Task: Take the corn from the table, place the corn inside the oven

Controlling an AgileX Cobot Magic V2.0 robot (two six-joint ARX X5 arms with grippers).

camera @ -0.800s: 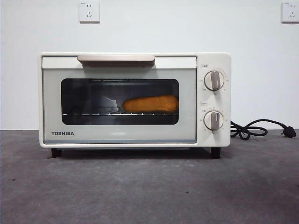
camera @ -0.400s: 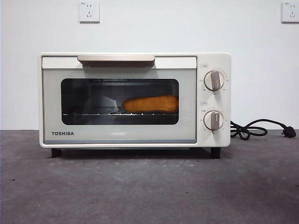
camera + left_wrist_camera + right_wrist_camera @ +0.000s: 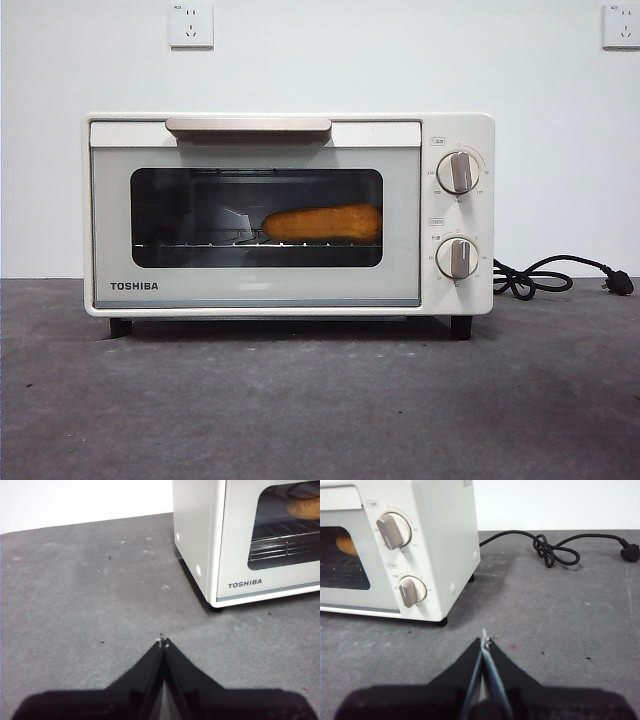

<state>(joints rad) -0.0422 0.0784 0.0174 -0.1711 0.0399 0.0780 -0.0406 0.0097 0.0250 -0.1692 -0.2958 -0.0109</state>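
Note:
The cream-white oven [image 3: 289,214] stands on the dark grey table [image 3: 320,410] with its door closed. Behind the glass window the yellow-orange corn [image 3: 322,222] lies on the wire rack, toward the right side. In the left wrist view the oven [image 3: 235,540] stands off to one side and a bit of the corn [image 3: 304,507] shows through the glass. My left gripper [image 3: 163,642] is shut and empty, low over the table away from the oven. My right gripper [image 3: 484,642] is also shut and empty, on the knob side of the oven [image 3: 395,545]. Neither arm shows in the front view.
A black power cord [image 3: 545,277] with its plug [image 3: 620,284] lies on the table right of the oven, also seen as a knotted cord [image 3: 555,550] in the right wrist view. Two wall sockets [image 3: 191,24] sit on the white wall behind.

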